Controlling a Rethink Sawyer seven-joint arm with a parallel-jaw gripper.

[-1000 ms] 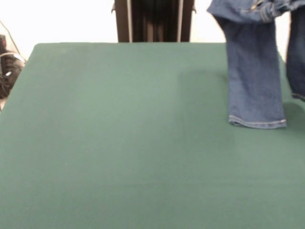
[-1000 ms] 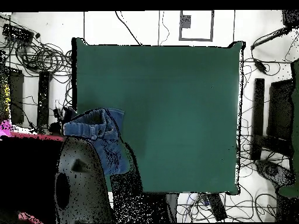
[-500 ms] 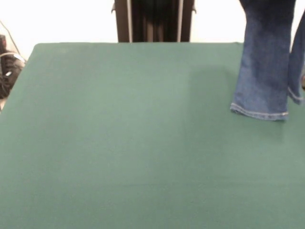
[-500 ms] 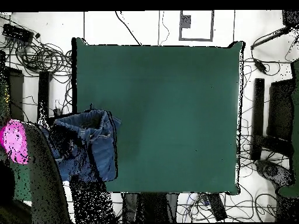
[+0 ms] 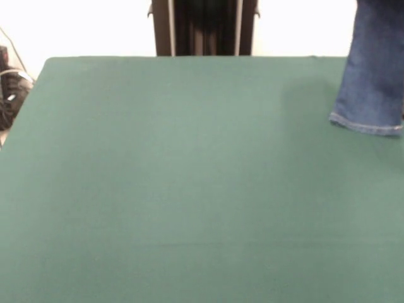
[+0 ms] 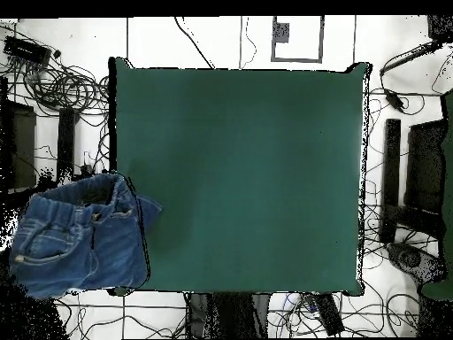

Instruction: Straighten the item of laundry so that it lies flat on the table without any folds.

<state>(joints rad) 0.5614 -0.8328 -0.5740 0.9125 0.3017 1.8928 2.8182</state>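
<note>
The item of laundry (image 5: pixel 372 76), a small pair of blue jeans, hangs in the air at the right edge of the front view. Only one leg shows there, and its hem is just above the table (image 5: pixel 189 177). In the overhead view the item of laundry (image 6: pixel 80 235) shows its waistband and a back pocket. It hovers over the left edge of the green table (image 6: pixel 248 177), mostly past it. What holds it up is hidden. My gripper shows in neither view.
A dark pedestal (image 5: pixel 204 28) stands behind the table's far edge. Cables (image 6: pixel 53 80) lie on the floor around the table, with black boxes (image 6: pixel 416 177) to its right in the overhead view. More dark gear (image 5: pixel 9 88) sits off the front view's left side.
The jeans have risen and drifted toward the front view's right edge, so one leg is left in sight. Overhead, they slid left off the table, and the grey and pink shape is gone.
</note>
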